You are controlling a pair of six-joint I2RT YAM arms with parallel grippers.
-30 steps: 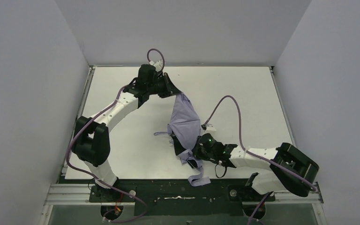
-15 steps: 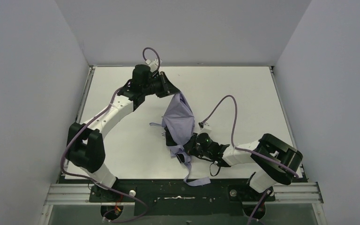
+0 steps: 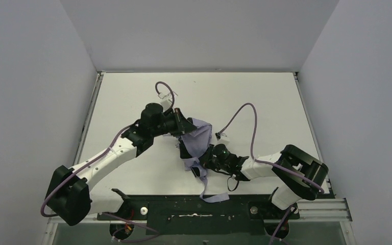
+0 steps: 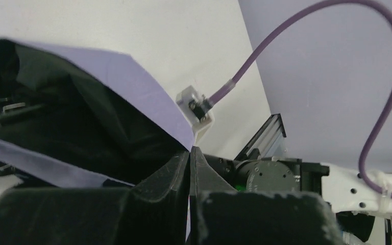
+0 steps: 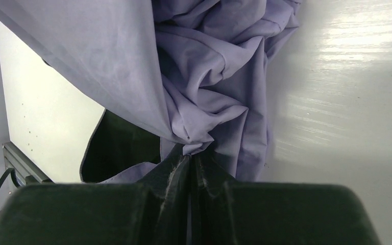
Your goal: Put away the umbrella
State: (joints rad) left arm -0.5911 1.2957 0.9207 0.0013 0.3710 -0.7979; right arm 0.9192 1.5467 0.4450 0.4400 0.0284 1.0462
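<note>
You have the umbrella (image 3: 198, 137) crumpled near the middle of the table (image 3: 265, 102). Your left gripper (image 3: 185, 127) pinches its lavender canopy edge, and your right gripper (image 3: 207, 159) clamps bunched fabric nearer the table's front.

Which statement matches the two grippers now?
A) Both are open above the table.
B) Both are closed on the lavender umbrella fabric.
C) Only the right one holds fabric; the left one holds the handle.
B: the wrist views show the left gripper and the right gripper each shut on a pinch of the umbrella fabric.
</note>
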